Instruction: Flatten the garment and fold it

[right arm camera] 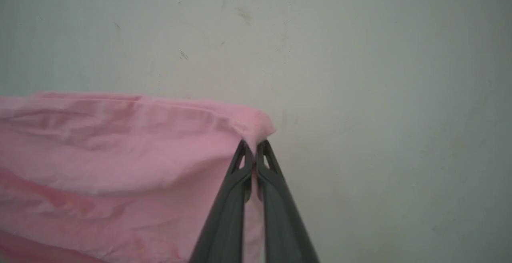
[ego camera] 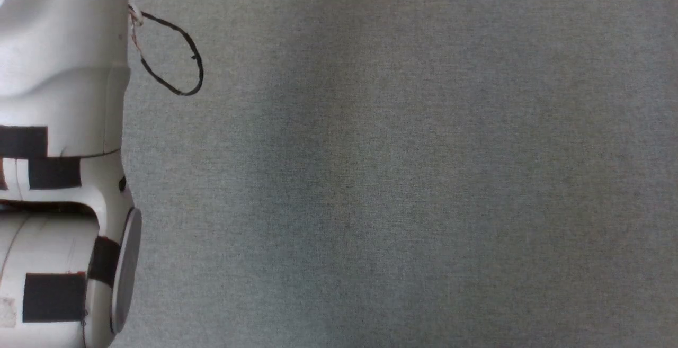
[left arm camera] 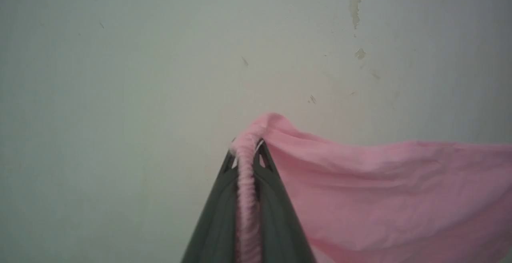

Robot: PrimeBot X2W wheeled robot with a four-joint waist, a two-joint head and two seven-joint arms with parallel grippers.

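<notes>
Sideways, the pink garment hangs stretched between the two grippers, its long axis running from one to the other before a pale, chipped wall. The left gripper is clamped tight on a gathered, ropy edge that runs down between its fingers. The right gripper pinches a flat hemmed corner. The head view looks down on grey carpet, a pale robot arm and a black cord loop.

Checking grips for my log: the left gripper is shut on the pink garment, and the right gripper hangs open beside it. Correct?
No. The right wrist view shows the right gripper also shut on the garment, pinching its edge. The left gripper is shut on it, as stated.
</notes>
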